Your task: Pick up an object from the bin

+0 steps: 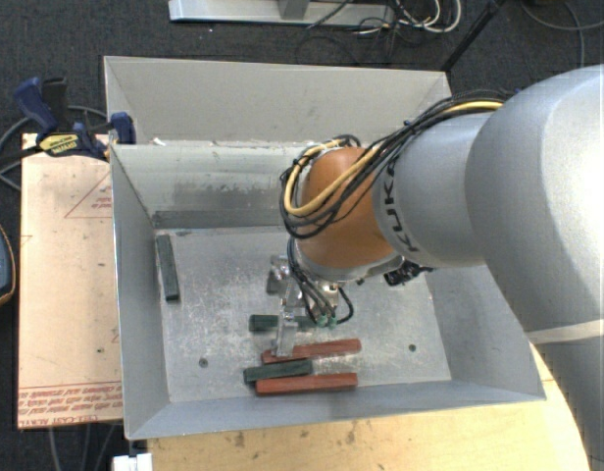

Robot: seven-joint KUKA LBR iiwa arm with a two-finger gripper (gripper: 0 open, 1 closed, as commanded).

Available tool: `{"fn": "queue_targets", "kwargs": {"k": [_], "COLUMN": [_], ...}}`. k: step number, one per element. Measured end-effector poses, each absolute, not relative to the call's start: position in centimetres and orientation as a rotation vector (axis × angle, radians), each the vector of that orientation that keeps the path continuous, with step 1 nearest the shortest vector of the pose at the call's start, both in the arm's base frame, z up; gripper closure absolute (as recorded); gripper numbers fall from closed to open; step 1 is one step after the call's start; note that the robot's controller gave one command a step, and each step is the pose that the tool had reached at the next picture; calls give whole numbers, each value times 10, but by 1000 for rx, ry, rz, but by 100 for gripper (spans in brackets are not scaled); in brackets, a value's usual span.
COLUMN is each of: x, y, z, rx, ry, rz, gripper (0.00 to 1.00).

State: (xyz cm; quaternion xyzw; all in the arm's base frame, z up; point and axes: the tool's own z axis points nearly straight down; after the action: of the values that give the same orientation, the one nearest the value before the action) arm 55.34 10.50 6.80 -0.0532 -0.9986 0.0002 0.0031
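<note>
Grey metal bin (pixel 135 292): gripper (pixel 285 341) sits near the front edge, over the red-brown stick (pixel 327 347) and dark green stick (pixel 277 369); can't tell if it's open or closed. Sticks look light, stiff and smooth, so I'd pinch across the narrow width at mid-length.

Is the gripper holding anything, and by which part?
Cannot be told: the gripper sits low beside the upper reddish bar at the front of the bin; no hold is visible.
</note>
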Motion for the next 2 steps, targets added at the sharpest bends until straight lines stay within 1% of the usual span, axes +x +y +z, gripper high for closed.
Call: {"fn": "queue_targets", "kwargs": {"k": [1,2], "x": [556,572], "y": [108,106], "z": [71,72], "rx": [-157,256], "ry": [-3141,-3134], "rz": [-4,-2], "gripper": [100,100]}}
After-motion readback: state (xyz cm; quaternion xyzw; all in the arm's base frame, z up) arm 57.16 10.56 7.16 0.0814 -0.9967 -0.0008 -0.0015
